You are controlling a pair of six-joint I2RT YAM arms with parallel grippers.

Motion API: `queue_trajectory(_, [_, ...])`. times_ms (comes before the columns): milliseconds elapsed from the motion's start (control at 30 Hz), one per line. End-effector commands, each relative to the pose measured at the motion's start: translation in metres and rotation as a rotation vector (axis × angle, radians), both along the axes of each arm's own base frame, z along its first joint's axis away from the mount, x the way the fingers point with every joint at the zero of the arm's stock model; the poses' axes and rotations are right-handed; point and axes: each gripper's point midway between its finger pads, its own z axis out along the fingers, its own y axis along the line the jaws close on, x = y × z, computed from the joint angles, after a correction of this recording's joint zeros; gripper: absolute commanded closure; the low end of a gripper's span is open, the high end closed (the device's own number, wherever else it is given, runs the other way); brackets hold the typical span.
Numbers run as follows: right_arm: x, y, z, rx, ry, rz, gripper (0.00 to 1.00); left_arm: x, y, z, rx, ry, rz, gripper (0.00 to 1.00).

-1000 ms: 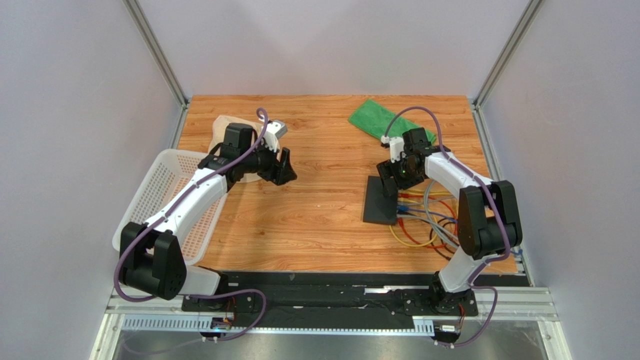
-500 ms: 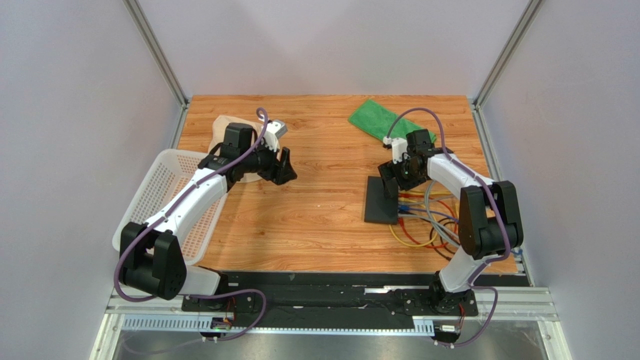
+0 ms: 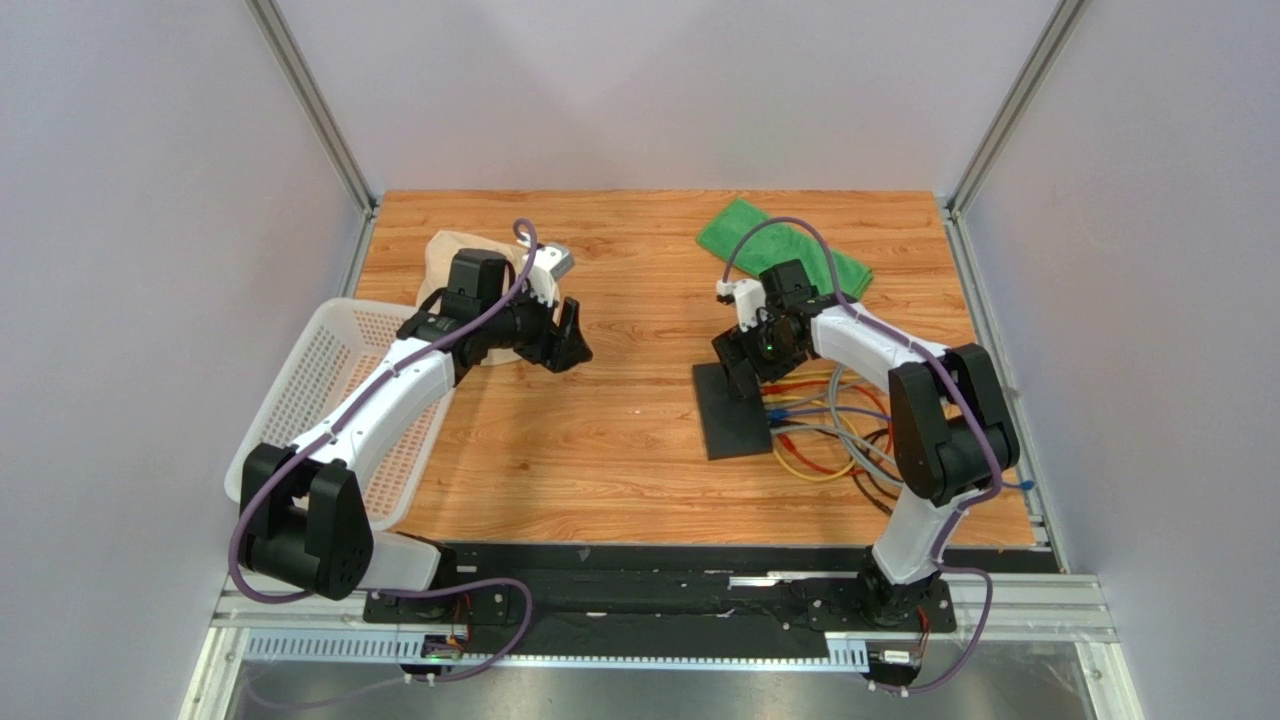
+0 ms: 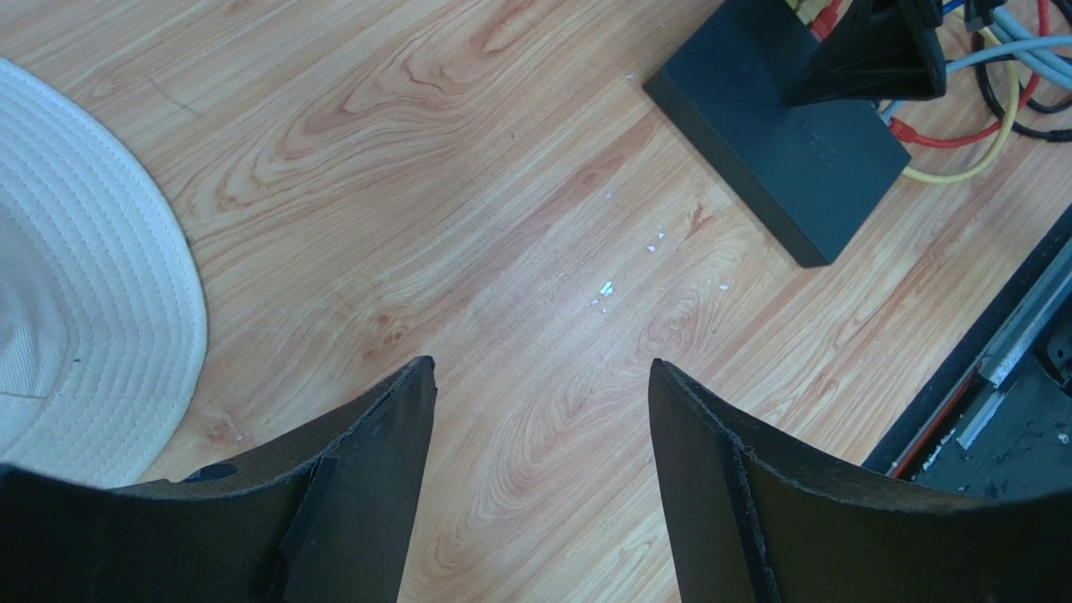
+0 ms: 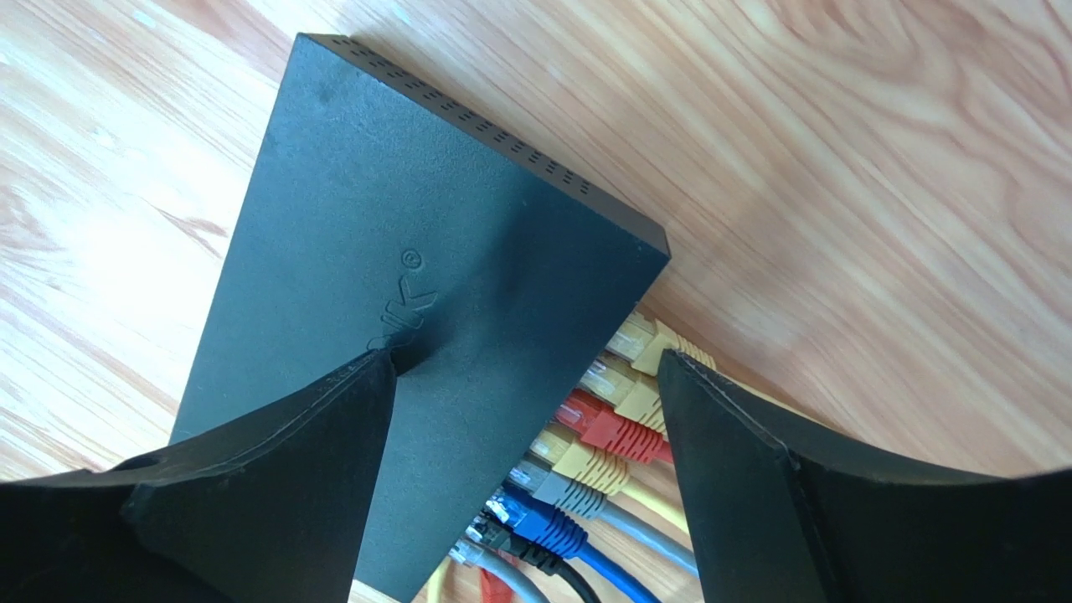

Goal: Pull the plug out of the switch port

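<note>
The switch [image 3: 735, 414] is a flat black box on the wooden table, right of centre. Several plugs sit in its right edge: yellow [image 5: 647, 344], red [image 5: 605, 426], grey, blue [image 5: 534, 519] and black. My right gripper [image 3: 741, 365] is open above the switch [image 5: 403, 277]. Its left finger rests on the box's top and its right finger stands past the plugs, so the jaws straddle the socket edge. My left gripper [image 3: 565, 333] is open and empty over bare wood, well left of the switch [image 4: 780, 138].
Coloured cables [image 3: 834, 435] fan out to the right of the switch. A green cloth [image 3: 781, 248] lies at the back. A white basket [image 3: 323, 390] hangs over the left edge. A beige hat [image 4: 76, 289] lies under the left arm.
The switch has slid left and turned a little, together with my right gripper, dragging the cables along. The left arm has not moved.
</note>
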Motion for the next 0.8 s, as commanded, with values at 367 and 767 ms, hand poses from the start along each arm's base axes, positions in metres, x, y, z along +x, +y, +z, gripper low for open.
queue_trajectory(367, [0.001,0.144,-0.006,0.051,-0.027,0.212,0.16,0.006,0.013,0.001,0.049,-0.089,0.001,0.28])
queue_trajectory(767, [0.027,0.13,0.084,0.202,-0.132,0.3,0.16,-0.012,0.017,-0.019,0.035,-0.007,0.03,0.28])
